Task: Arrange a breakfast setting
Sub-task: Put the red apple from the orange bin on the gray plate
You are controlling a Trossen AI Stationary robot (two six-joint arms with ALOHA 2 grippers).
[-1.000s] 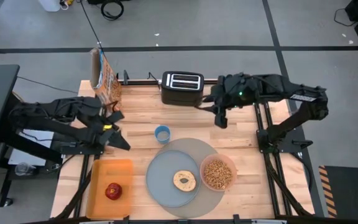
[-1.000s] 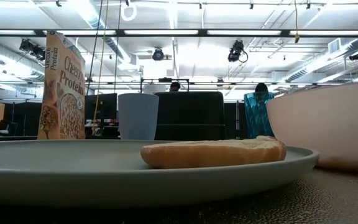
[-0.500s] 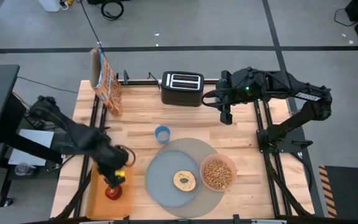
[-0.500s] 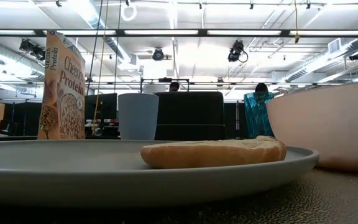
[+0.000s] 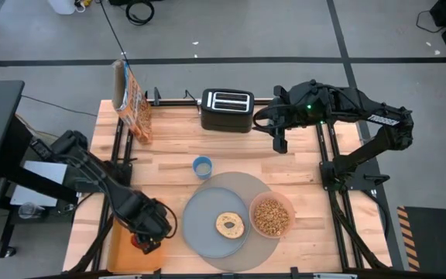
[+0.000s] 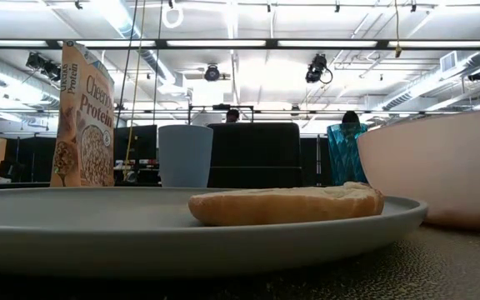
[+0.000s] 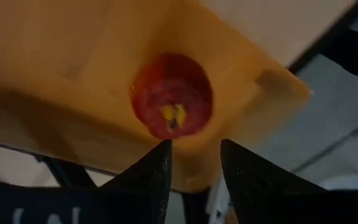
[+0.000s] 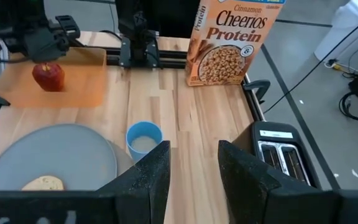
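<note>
Pale wood table (image 5: 169,147) on a grey floor; ceiling lights glare overhead. The left gripper (image 7: 194,163) hangs parted over the red apple (image 7: 172,103) on the orange tray (image 7: 55,74). The right gripper (image 8: 191,163) waits open near the toaster (image 5: 227,109).

The flat orange tray (image 7: 73,81) lies straight ahead of the left jaws, filling most of what they face. The black toaster (image 5: 227,109) sits just beside the right jaws, toward the table's back edge. The cereal box (image 8: 232,43) stands upright well ahead of the right jaws, on the wooden table (image 5: 169,147).
</note>
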